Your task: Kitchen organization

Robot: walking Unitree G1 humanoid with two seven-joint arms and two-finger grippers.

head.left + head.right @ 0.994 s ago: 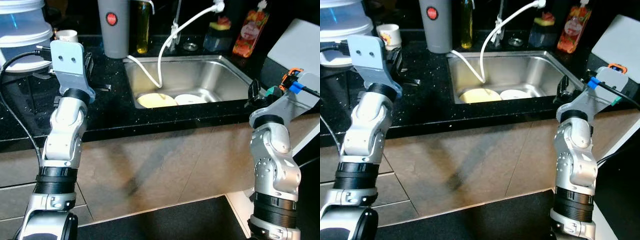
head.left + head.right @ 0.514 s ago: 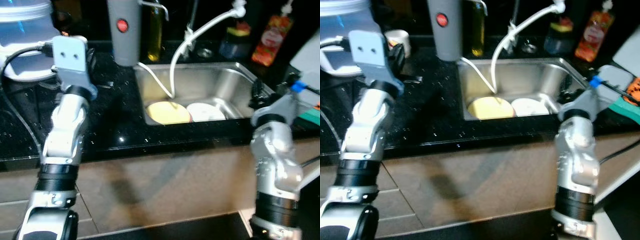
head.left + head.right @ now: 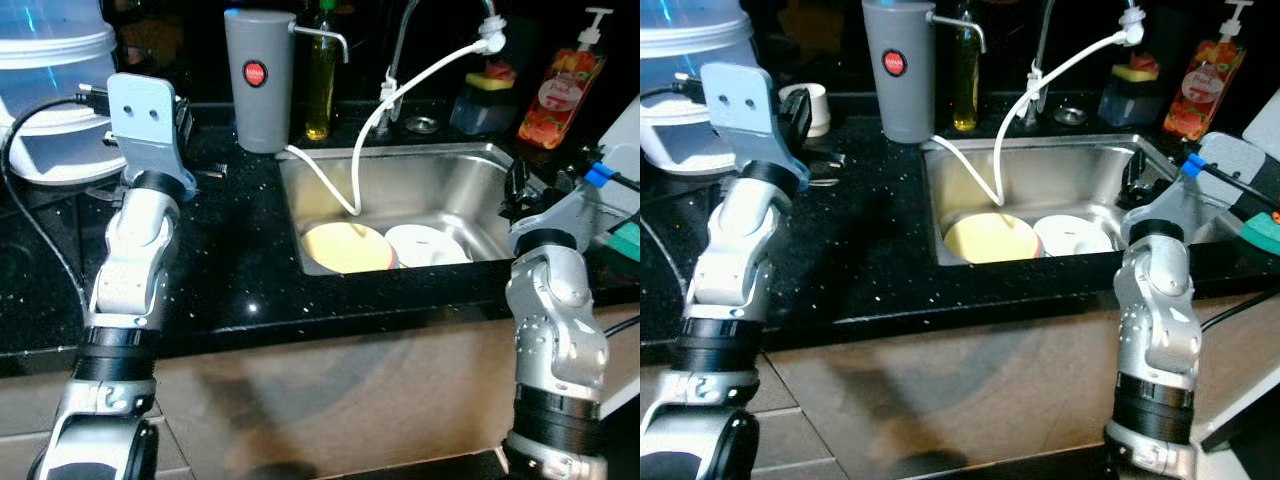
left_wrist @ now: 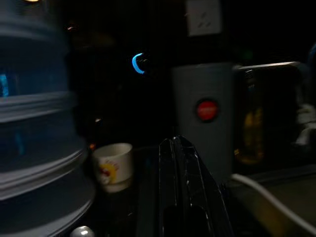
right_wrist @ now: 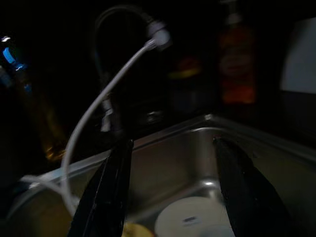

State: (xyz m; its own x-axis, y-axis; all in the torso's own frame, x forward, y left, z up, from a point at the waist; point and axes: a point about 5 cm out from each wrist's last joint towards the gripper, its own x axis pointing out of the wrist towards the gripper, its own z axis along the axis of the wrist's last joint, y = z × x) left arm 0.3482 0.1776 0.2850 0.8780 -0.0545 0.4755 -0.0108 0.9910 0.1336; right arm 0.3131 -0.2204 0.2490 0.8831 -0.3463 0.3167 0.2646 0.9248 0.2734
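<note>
A steel sink [image 3: 455, 170] is set in the black counter [image 3: 230, 270]. In its basin lie a yellow plate [image 3: 343, 246] and a white plate [image 3: 428, 245], side by side. A white hose [image 3: 400, 85] hangs from the tap into the basin. My left gripper [image 4: 175, 140] is shut with nothing in it; it is held over the counter left of the sink, pointing at a white cup [image 4: 112, 165] and a grey canister [image 3: 258, 80]. At the sink's right rim my right gripper [image 5: 170, 140] stands open and holds nothing, above the white plate.
A stack of clear plastic tubs with white lids [image 3: 50, 70] stands at the back left. Behind the sink are an oil bottle [image 3: 320, 80], a sponge holder [image 3: 487, 95] and a red soap bottle [image 3: 565, 85]. A white board [image 3: 1265, 125] and a teal item [image 3: 628, 240] lie at the right.
The whole picture has shifted: the counter and sink now sit lower, larger and further right, so the camera has moved in. Both arms keep about the same pose.
</note>
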